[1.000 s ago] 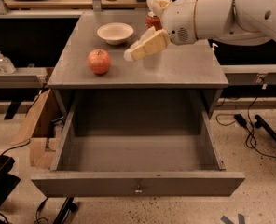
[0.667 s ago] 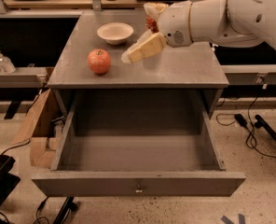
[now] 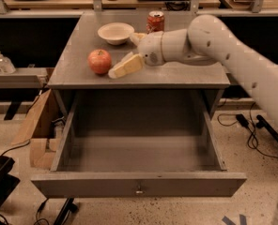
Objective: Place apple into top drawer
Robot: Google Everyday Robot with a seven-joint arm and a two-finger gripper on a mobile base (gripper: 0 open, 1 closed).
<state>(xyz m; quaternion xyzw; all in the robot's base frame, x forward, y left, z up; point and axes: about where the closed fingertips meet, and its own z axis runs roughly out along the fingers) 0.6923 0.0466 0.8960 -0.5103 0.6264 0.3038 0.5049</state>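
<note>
**Entry: apple to top drawer, status: apple not yet picked up**

Camera view (only view).

- Wide, shallow grey metal top drawer: pulled fully out toward the camera, small keyhole in the middle of its flat front panel. Nothing shows inside it. The opening step looks done.
- Round red apple with a yellowish blush: stands upright on the grey table, on the left part of the top near the front edge and directly above the drawer's left side. It is not in the drawer.
- Pale cream hand on the white arm: low over the table, just right of the apple, tip pointing at it. Tip and apple look very close; contact cannot be confirmed. Released or clenched: released, fully open. The apple is not in its grasp.
- Other items: shallow white bowl behind the apple; red soda can at the back of the table, well apart from the apple.

Judgement: early-to-middle stage. Left to do: close on the apple, lift it, carry it forward over the table edge, lower it into the drawer, release.
</note>
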